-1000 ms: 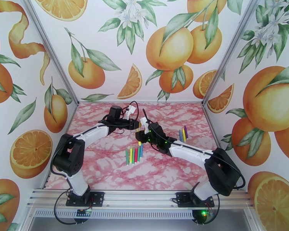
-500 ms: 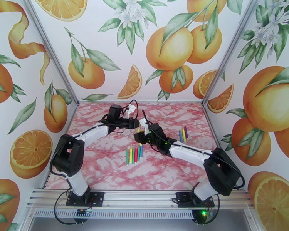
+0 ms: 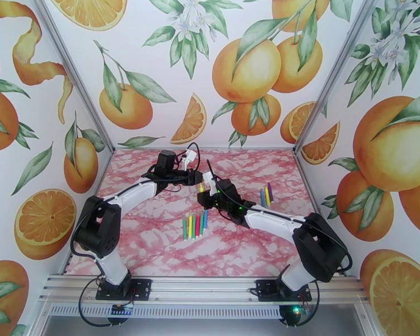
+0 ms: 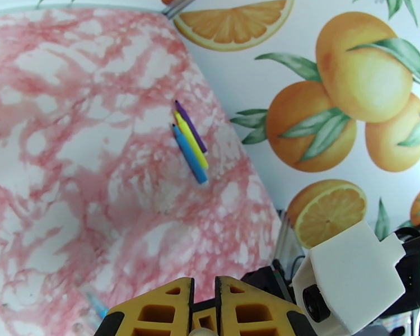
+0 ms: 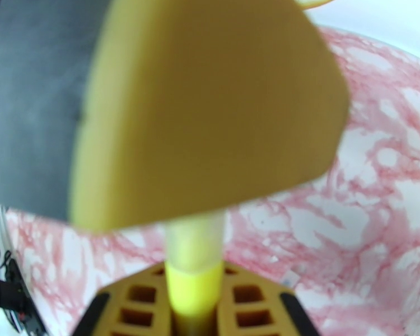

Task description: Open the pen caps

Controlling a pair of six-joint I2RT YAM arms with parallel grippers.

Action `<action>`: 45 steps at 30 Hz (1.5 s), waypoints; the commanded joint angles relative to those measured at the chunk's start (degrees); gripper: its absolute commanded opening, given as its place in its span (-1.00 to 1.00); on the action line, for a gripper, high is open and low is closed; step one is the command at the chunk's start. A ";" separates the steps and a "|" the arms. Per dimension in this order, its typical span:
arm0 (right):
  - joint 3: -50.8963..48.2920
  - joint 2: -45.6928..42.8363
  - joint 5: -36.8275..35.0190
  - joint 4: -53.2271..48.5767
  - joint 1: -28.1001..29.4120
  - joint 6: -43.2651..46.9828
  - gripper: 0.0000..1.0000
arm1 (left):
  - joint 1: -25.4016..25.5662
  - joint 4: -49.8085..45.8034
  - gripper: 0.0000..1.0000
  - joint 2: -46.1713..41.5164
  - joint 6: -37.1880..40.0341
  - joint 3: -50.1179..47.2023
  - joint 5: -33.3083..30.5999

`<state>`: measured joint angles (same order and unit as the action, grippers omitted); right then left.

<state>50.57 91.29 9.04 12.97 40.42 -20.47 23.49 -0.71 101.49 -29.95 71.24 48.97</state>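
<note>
The yellow pen (image 3: 201, 189) hangs above the table (image 3: 154, 247), just toward 12 o'clock from its middle, held between both grippers. The left gripper (image 3: 197, 180) comes in from 9 o'clock and is clamped on the pen's far end. The right gripper (image 3: 204, 197) reaches up from 4 o'clock and is closed on the near end.

In the right wrist view the pen (image 5: 193, 287) stands upright between the closed right gripper (image 5: 193, 273). Its bright yellow part sits in the grip, and a paler stretch runs up into the blurred left finger (image 5: 210, 107). I cannot tell which end carries the cap.

In the left wrist view the left gripper (image 4: 204, 284) has its jaws almost together, with a pale pen end just showing at the bottom edge.

A row of pens (image 3: 194, 225) lies at 6 o'clock from the held pen, side by side. Three pens (image 3: 266, 195), blue, yellow and purple, lie touching at 3 o'clock, seen also from the left wrist (image 4: 190, 142). Their caps are too small to make out.
</note>
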 commanded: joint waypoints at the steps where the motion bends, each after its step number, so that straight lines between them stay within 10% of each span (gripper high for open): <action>1: -1.95 -0.36 1.42 -0.14 0.43 1.39 -1.00 | -1.30 3.94 -1.00 -2.44 -2.05 2.46 -2.99; 29: -11.92 -6.87 3.20 2.50 0.39 3.77 -1.00 | -7.99 9.68 -1.00 -1.32 -10.05 1.35 -9.29; 45: -9.42 -8.32 -9.32 -0.21 -0.84 3.24 -1.00 | -8.27 -19.10 -1.00 -3.42 8.06 6.05 -20.59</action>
<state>39.03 83.94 4.34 14.33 40.14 -17.47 15.29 -12.88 100.62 -26.76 75.16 31.88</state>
